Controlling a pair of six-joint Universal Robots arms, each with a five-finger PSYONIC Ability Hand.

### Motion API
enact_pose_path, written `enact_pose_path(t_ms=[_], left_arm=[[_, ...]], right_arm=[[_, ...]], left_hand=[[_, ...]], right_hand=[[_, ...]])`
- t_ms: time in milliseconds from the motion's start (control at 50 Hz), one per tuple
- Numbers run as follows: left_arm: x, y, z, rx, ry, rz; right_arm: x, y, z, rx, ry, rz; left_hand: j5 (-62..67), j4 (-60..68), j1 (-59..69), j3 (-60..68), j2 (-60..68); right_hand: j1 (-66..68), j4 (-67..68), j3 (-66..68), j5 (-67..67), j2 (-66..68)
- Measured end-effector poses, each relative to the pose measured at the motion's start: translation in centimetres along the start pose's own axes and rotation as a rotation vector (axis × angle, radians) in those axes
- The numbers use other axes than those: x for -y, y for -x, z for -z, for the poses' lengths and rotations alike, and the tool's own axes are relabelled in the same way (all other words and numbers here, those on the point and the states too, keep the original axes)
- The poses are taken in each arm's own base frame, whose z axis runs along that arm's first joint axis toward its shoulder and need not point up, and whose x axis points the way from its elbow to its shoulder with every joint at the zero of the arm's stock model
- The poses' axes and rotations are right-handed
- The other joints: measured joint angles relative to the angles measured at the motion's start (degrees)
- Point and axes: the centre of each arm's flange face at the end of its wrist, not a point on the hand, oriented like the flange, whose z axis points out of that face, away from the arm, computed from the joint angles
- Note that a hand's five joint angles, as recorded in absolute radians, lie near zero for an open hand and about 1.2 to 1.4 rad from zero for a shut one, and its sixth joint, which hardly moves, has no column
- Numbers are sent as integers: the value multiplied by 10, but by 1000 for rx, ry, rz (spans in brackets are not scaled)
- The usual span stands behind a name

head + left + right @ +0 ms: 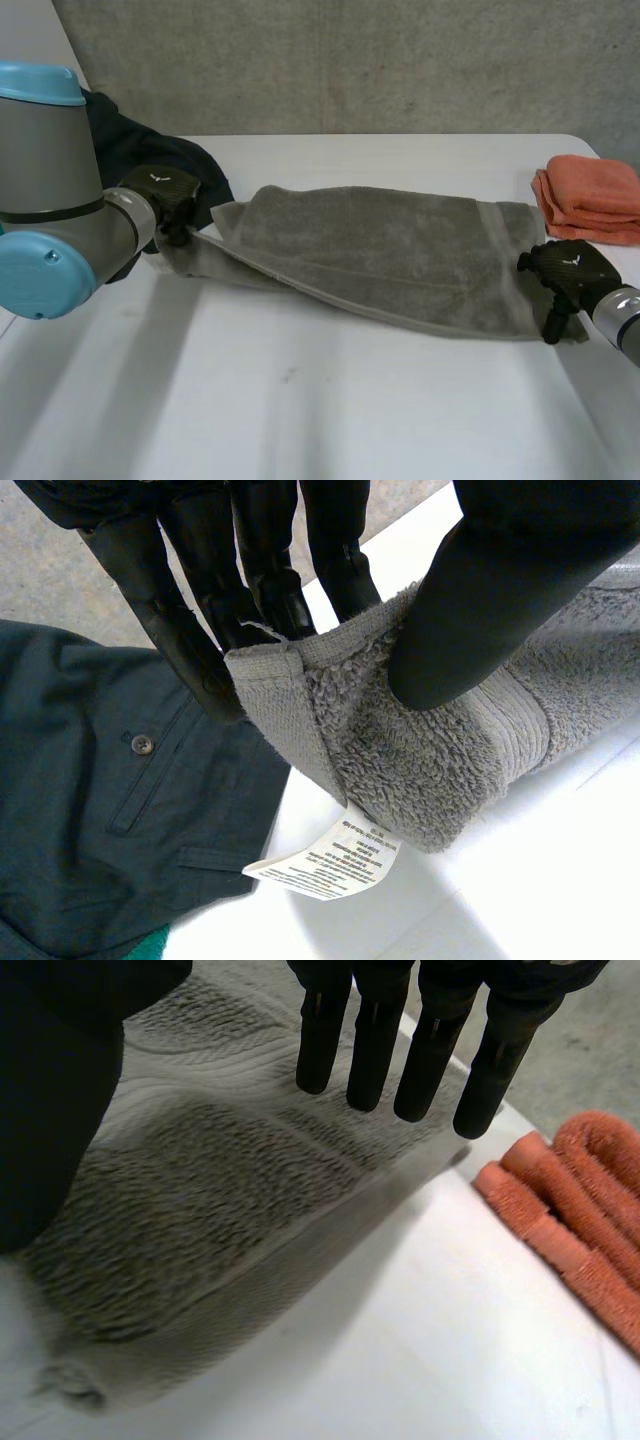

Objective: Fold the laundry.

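The grey towel [380, 250] lies stretched across the table [330, 410], its long axis running left to right with a hand at each end. The left hand [165, 195] pinches the left end between thumb and fingers [265, 575], beside a dark garment [150, 150]. The right hand [570, 270] is over the right near corner, fingers straight, gripping nothing. I'd guess one end must travel along that axis to the other

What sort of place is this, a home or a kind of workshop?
Probably a robot test room, not a home: a plain white table stands before a bare concrete wall and bears laundry: a grey towel, a folded orange towel and a dark garment.
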Motion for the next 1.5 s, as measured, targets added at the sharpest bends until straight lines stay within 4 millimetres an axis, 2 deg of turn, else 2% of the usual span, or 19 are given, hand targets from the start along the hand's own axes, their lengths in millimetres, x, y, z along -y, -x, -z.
enact_pose_path(t_ms=[80, 180, 280, 300, 420, 580, 680, 760, 820, 900, 980, 1100, 1200, 1220, 1280, 1320, 1380, 1420, 1500], left_arm=[[0, 1, 0, 2, 1, 1], [0, 1, 0, 2, 2, 1], [-2, 1, 0, 1, 6, 1], [-2, 0, 0, 0, 8, 0], [-7, -1, 1, -7, 27, -5], [-29, -6, 21, -60, 155, -44], [-63, -15, 52, -174, 332, -157], [-85, -19, 68, -252, 422, -255], [-92, -18, 71, -277, 438, -316], [-85, -13, 64, -252, 397, -347], [-69, -7, 50, -195, 328, -324], [-20, 9, 8, -57, 98, -235], [53, 34, -24, 107, -237, -171], [71, 40, -27, 144, -318, -155], [118, 60, -24, 237, -538, -93], [161, 83, -7, 318, -768, -1], [200, 108, 19, 373, -1011, 122], [209, 116, 28, 375, -1096, 187], [204, 120, 25, 360, -1118, 246]], right_arm=[[5, -2, -6, -28, -23, 22], [12, -3, -12, -49, -43, 43], [15, -4, -16, -62, -48, 54], [15, -5, -17, -66, -47, 55], [18, -7, -13, -69, -36, 51], [23, -20, 22, -28, 102, 47], [18, -27, 62, 102, 323, 134], [15, -30, 84, 226, 449, 217], [16, -32, 88, 275, 495, 258], [18, -35, 81, 261, 505, 264], [22, -36, 70, 219, 490, 242], [50, -37, 41, 99, 368, 240], [113, -64, 8, -171, 102, 276], [138, -76, 3, -270, 0, 264], [190, -104, 2, -469, -240, 197], [230, -124, 11, -597, -453, 112], [267, -142, 27, -684, -686, 6], [276, -145, 32, -689, -753, -32], [274, -140, 29, -644, -758, -57]], left_hand=[[0, 0, 0, 0, 0], [0, 0, 0, 0, 0], [0, 0, 0, 0, 0], [0, 0, 0, 0, 0], [0, 0, 0, 0, 0], [0, 0, 0, 0, 0], [0, 0, 0, 0, 0], [0, 0, 0, 0, 0], [0, 0, 0, 0, 0], [0, 0, 0, 0, 0], [0, 0, 0, 0, 0], [0, 0, 0, 0, 0], [0, 0, 0, 1, 1], [0, 0, 0, 1, 1], [0, 0, 0, 1, 1], [0, 0, 0, 1, 1], [0, 0, 0, 1, 1], [0, 0, 0, 1, 1], [0, 0, 0, 1, 1]], right_hand=[[22, 22, 23, 10, 30], [74, 69, 73, 125, 79], [229, 225, 228, 282, 238], [338, 337, 339, 395, 351], [359, 395, 389, 435, 393], [359, 395, 389, 435, 393], [359, 395, 393, 435, 393], [359, 396, 394, 435, 393], [359, 396, 394, 435, 393], [359, 396, 394, 435, 393], [359, 396, 394, 435, 393], [359, 396, 394, 435, 393], [359, 396, 394, 435, 393], [359, 396, 394, 435, 393], [359, 396, 394, 435, 393], [359, 396, 394, 435, 393], [359, 396, 394, 435, 393], [359, 396, 394, 435, 393], [359, 396, 394, 435, 393]])
